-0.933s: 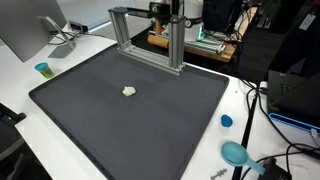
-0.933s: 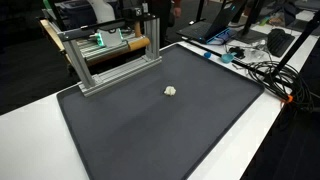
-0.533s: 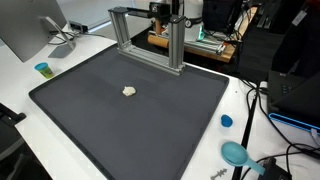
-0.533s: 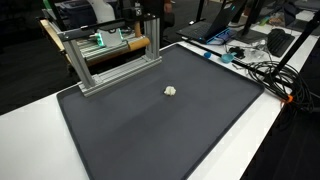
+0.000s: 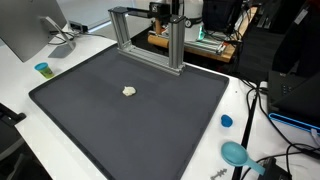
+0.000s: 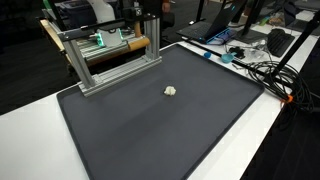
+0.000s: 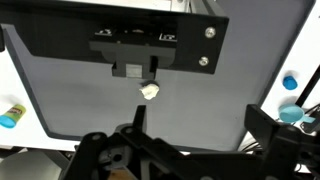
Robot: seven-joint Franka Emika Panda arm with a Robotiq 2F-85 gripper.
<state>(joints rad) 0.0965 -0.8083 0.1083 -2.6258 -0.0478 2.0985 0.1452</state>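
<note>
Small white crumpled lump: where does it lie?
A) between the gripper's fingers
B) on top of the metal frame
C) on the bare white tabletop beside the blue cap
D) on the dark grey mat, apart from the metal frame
D: in both exterior views the small white crumpled lump lies alone on the dark grey mat, well short of the aluminium frame that stands at the mat's far edge.
</note>
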